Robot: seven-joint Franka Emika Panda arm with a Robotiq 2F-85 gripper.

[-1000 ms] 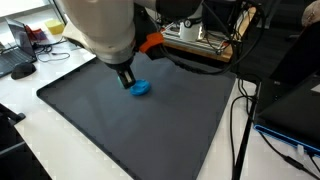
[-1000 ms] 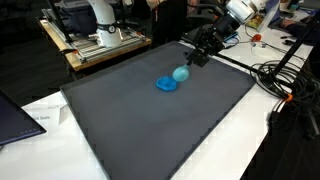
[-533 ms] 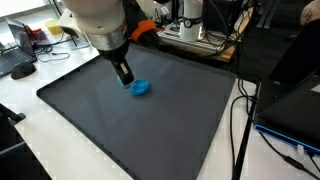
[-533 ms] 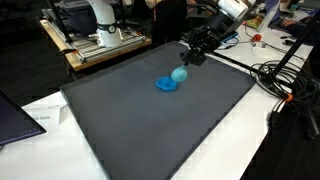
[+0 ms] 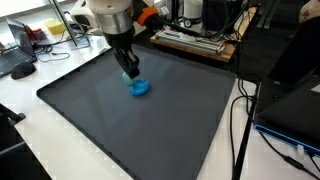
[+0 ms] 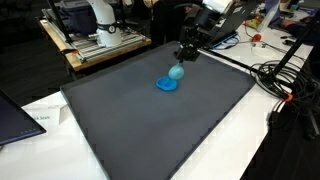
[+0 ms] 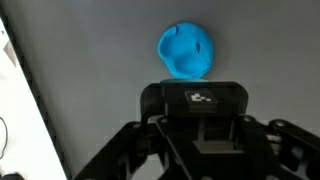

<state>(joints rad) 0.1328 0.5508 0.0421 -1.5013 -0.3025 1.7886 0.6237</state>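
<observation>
My gripper (image 6: 182,60) hangs over the far part of a dark grey mat (image 6: 150,130), with its jaws shut on a small teal ball (image 6: 177,72). Just beside and below the ball, a flat blue blob (image 6: 165,86) lies on the mat. Seen in an exterior view, the gripper (image 5: 129,72) comes down from above with the teal ball (image 5: 129,76) at its tips, close to the blue blob (image 5: 141,88). In the wrist view, the black gripper body (image 7: 195,110) fills the lower half. Blue shapes (image 7: 186,50) show just beyond it, and the fingertips are hard to make out.
The mat lies on a white table (image 5: 30,100). Black cables (image 6: 285,80) trail at one side. A wooden bench with equipment (image 6: 100,45) stands behind the mat. A laptop (image 6: 20,115) and a keyboard (image 5: 15,60) sit near the table edges.
The arm has swung back toward the far side of the mat and taken the gripper a little way along with it. The blue blob has stayed in place.
</observation>
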